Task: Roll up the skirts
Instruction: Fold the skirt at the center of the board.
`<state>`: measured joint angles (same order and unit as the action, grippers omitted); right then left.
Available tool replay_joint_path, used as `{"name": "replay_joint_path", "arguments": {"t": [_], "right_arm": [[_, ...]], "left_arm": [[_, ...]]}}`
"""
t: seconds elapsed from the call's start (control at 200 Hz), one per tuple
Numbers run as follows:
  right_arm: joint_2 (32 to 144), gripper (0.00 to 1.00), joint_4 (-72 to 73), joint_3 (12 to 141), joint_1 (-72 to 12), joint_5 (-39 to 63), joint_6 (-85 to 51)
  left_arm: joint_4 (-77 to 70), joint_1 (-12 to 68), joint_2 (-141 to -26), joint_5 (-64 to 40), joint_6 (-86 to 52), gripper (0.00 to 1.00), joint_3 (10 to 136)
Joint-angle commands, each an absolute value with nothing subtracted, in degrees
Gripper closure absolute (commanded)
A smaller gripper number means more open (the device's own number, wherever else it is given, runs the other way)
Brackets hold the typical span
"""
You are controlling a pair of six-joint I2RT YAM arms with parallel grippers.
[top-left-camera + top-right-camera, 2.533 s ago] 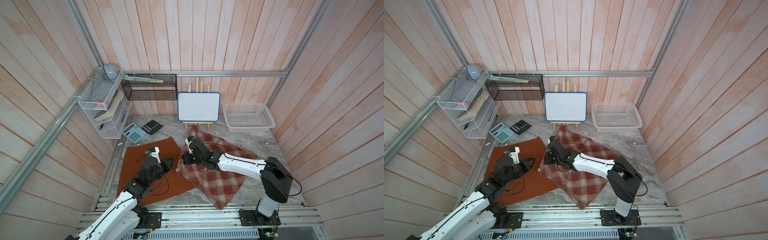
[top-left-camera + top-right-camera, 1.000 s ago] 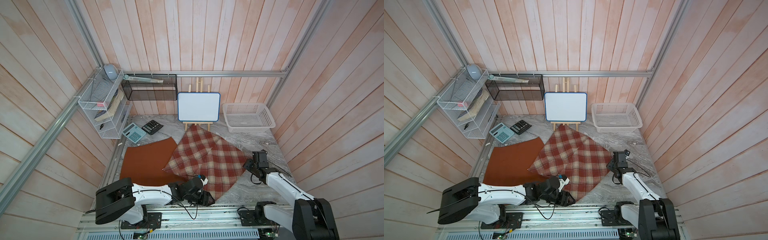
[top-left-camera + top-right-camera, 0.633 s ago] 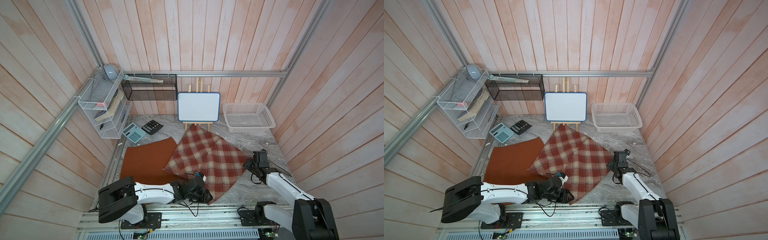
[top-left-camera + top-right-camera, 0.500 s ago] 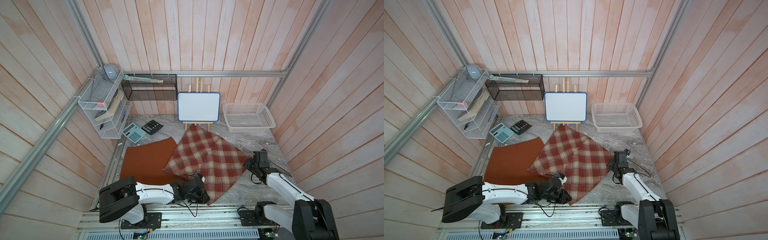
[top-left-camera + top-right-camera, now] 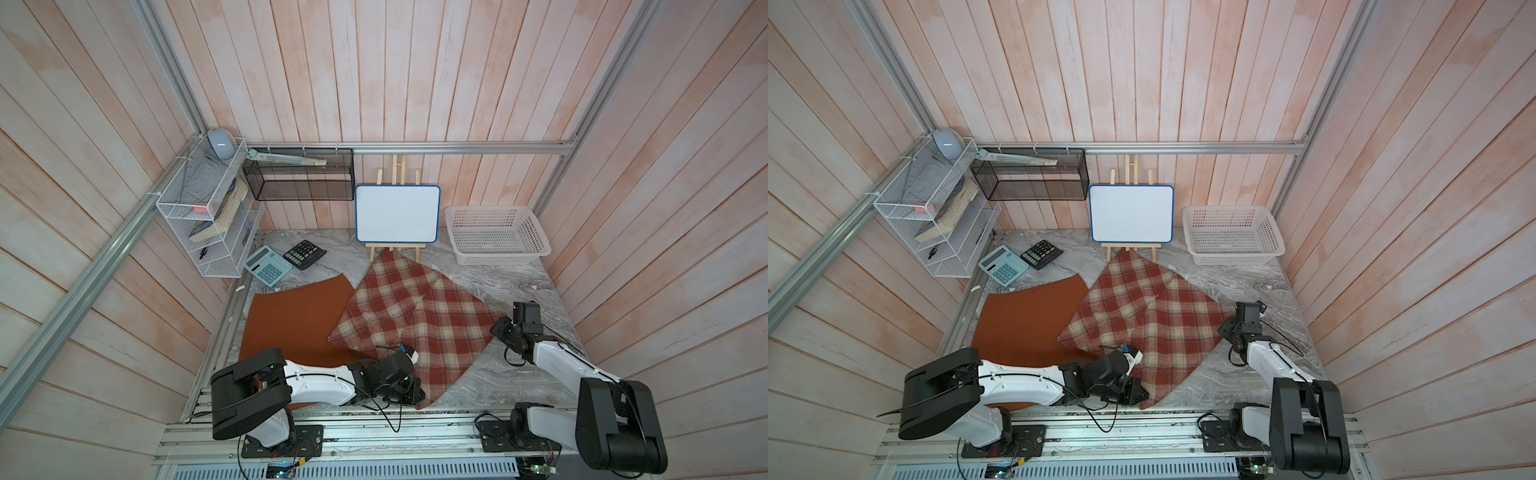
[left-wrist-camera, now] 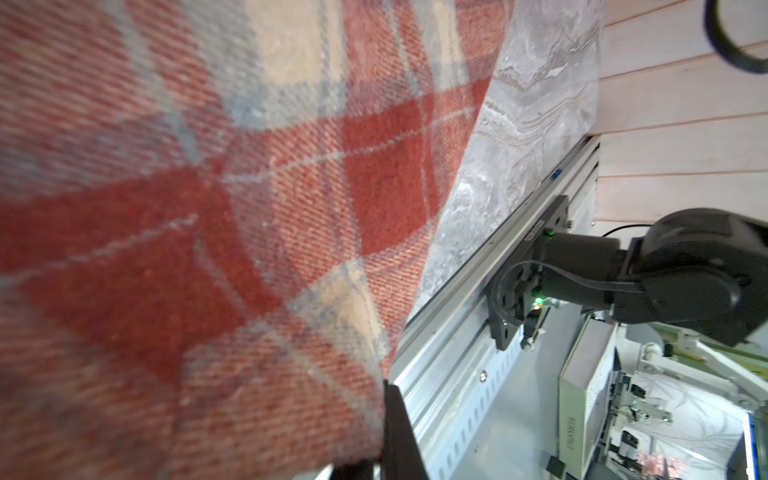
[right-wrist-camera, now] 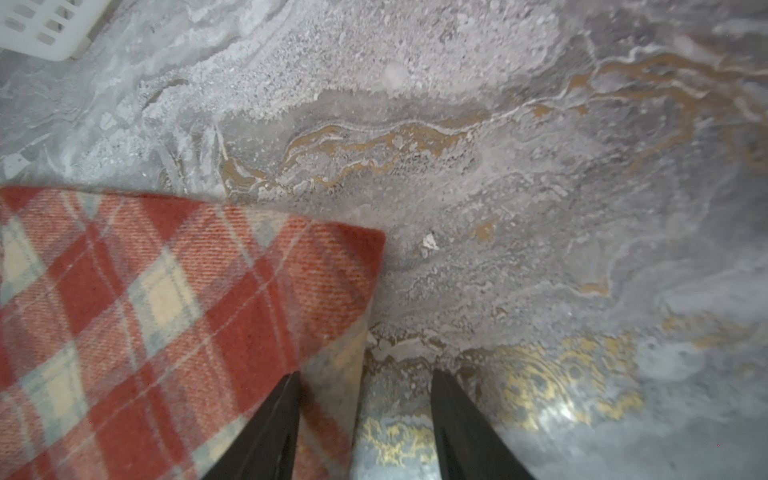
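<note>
The plaid skirt [image 5: 415,320] [image 5: 1146,316] lies spread flat mid-table, its left edge overlapping the rust-orange skirt [image 5: 295,320] [image 5: 1025,320], which also lies flat. At the plaid skirt's near corner, by the table's front edge, my left gripper [image 5: 411,395] [image 5: 1133,392] is shut on the cloth. In the left wrist view the plaid cloth [image 6: 208,208] fills the left side of the frame and covers the left gripper [image 6: 384,390] except for one finger. My right gripper [image 5: 500,328] [image 7: 365,374] stands open at the skirt's right corner [image 7: 332,270], one finger over cloth, one over bare table.
A white lattice basket [image 5: 496,241] stands at the back right and a whiteboard on an easel [image 5: 397,214] at the back middle. Two calculators [image 5: 268,266] [image 5: 304,254] lie back left below a wire shelf [image 5: 199,224]. The aluminium rail [image 5: 374,419] runs along the front edge.
My left gripper has moved right and toward the front edge, to the plaid skirt's near corner. The right gripper has moved across to the right corner, its jaws much wider.
</note>
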<state>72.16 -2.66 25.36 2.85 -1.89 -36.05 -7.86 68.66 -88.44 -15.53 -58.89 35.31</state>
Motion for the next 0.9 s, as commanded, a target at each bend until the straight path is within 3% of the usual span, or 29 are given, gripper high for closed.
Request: {"name": "replay_joint_path", "arguments": {"t": [0.0, 0.15, 0.33, 0.635, 0.895], "right_arm": [[75.6, 0.52, 0.0, 27.3, 4.6, 3.3, -34.5], [76.6, 0.7, 1.0, 27.2, 4.9, 5.6, -34.9], [75.7, 1.0, 0.2, 27.6, 4.8, 5.8, -34.1], [65.8, 1.0, -3.6, 24.7, 4.8, 3.9, -35.6], [45.7, 1.0, -12.7, 19.7, 3.8, 1.3, -43.3]], "left_arm": [[-9.5, 68.5, -89.2, -17.1, -57.6, 1.0, 36.2], [-8.7, 68.5, -86.1, -16.0, -57.9, 1.0, 34.5], [-6.2, 68.3, -82.1, -15.9, -58.5, 1.0, 31.9], [-5.1, 66.8, -74.7, -14.9, -61.2, 1.0, 26.1], [3.5, 65.4, -67.9, -14.7, -57.8, 1.0, 26.2]]}}
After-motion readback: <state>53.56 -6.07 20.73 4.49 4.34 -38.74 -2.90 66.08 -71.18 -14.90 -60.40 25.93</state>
